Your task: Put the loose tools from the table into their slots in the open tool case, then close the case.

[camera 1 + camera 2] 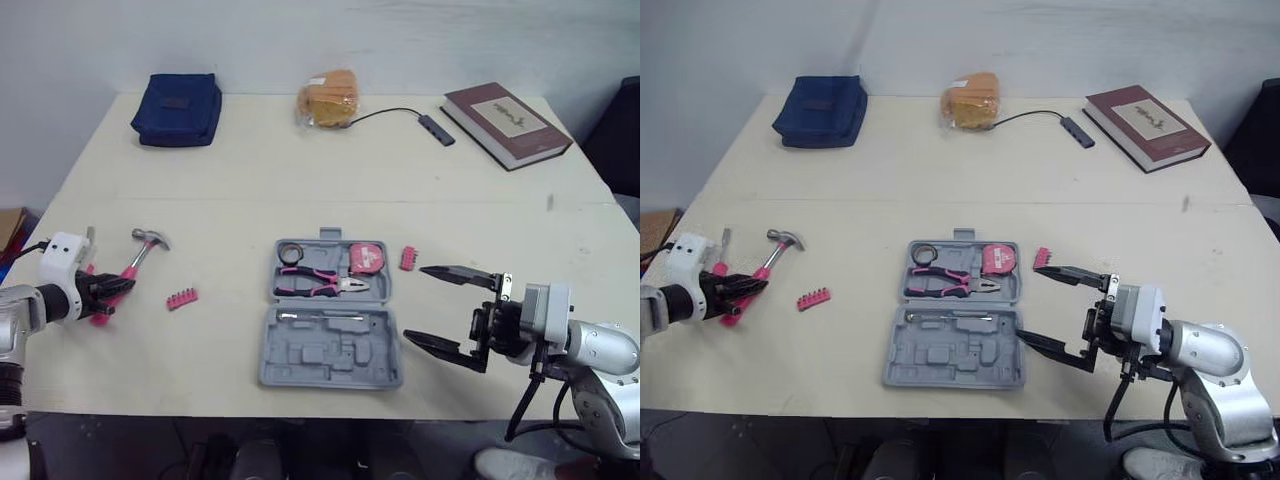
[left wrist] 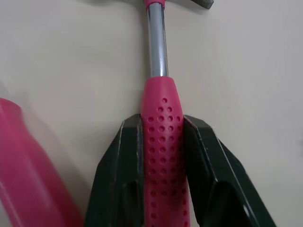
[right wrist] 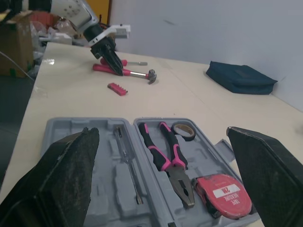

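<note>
Pink hammer (image 2: 161,99), seemingly in left tool (image 2: 162,124)

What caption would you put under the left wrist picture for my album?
The left claw grips the pink hammer by its handle on the table.

2 head eyes sharing table (image 1: 300,170) from above; wrist cameras along fingers (image 2: 118,179)

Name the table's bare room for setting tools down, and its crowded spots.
Free: the band between blue pouch, book and tool case. Crowded: by the left hand gripping the hammer, and between the case and the open right hand.
</note>
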